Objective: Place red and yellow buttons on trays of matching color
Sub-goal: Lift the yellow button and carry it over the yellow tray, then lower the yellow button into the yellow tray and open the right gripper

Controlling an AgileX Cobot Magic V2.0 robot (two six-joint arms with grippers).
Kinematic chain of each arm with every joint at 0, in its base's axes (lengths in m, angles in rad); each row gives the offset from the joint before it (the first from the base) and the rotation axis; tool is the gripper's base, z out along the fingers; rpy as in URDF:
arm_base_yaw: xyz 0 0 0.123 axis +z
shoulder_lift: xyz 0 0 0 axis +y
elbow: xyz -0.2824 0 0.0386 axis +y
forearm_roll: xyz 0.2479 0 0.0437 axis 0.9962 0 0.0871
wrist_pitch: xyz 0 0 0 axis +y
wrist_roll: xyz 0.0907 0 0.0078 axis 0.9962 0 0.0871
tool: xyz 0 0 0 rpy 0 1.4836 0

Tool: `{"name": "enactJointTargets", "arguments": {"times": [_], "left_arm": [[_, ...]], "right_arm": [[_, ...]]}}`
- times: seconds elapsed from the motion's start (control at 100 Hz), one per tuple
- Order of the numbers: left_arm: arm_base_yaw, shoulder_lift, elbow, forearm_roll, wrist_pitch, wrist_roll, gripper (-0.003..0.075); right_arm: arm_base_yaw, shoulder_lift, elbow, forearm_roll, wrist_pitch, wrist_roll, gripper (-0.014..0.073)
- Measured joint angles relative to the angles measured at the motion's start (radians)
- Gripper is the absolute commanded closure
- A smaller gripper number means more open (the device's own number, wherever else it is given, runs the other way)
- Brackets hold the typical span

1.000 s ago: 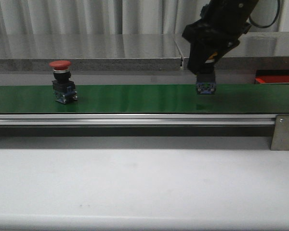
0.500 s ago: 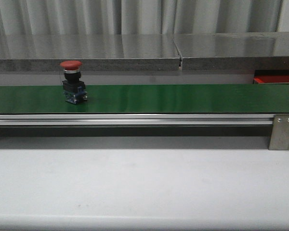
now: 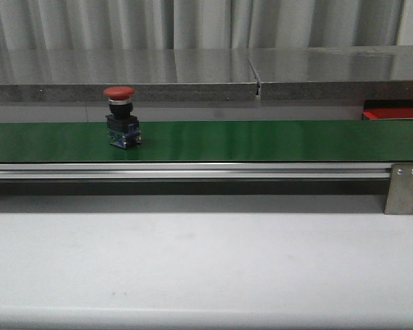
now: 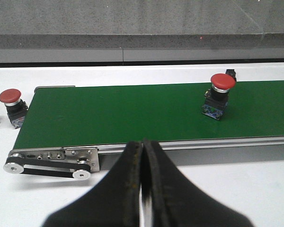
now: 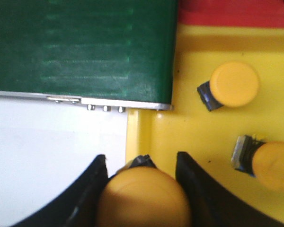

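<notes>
Green belting [image 3: 261,140] runs the width of the front view, and one red button [image 3: 122,117] stands upright on it, left of the middle, its glossy red cap above a black body with a blue base. At the far right end of the belt, behind it, a strip of the red tray [image 3: 394,114] shows. Neither arm appears in the front view.

From the left wrist camera the same button [image 4: 220,94] stands on the belt [image 4: 132,113], well apart from the left claw [image 4: 143,156], whose two dark fingers [image 4: 128,189] are pressed together with nothing between them. A second red button [image 4: 12,106] stands on the white tabletop [image 4: 255,189] just off the belt's roller end, and at the picture's edge beside it a sliver of another blue part shows, too little to identify.

The right wrist camera looks down over the yellow tray [image 5: 199,137], which sits against the end of the belt [image 5: 85,47], with the red tray [image 5: 236,12] lying just beyond it. The right claw [image 5: 142,189] grips a yellow button [image 5: 144,198] between its fingers [image 5: 87,194], over the tray's rim where it meets the white tabletop [image 5: 47,142]. Two more yellow buttons stand upright in the yellow tray: one [image 5: 232,85] near the red tray, the other [image 5: 270,163] partly cut off at the picture's edge.
</notes>
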Motion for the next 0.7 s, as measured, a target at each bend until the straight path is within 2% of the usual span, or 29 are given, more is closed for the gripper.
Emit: {"name": "enactJointTargets", "arguments": {"times": [0.16, 0.34, 0.7], "left_arm": [[0.000, 0.000, 0.000, 0.000, 0.000, 0.000, 0.0741], [0.000, 0.000, 0.000, 0.000, 0.000, 0.000, 0.0741], [0.000, 0.000, 0.000, 0.000, 0.000, 0.000, 0.0741]], "right_arm": [[0.000, 0.000, 0.154, 0.030, -0.164, 0.003, 0.0461], [0.000, 0.000, 0.229, 0.073, -0.351, 0.004, 0.0461], [0.000, 0.075, 0.239, 0.079, -0.458, 0.004, 0.0461]]}}
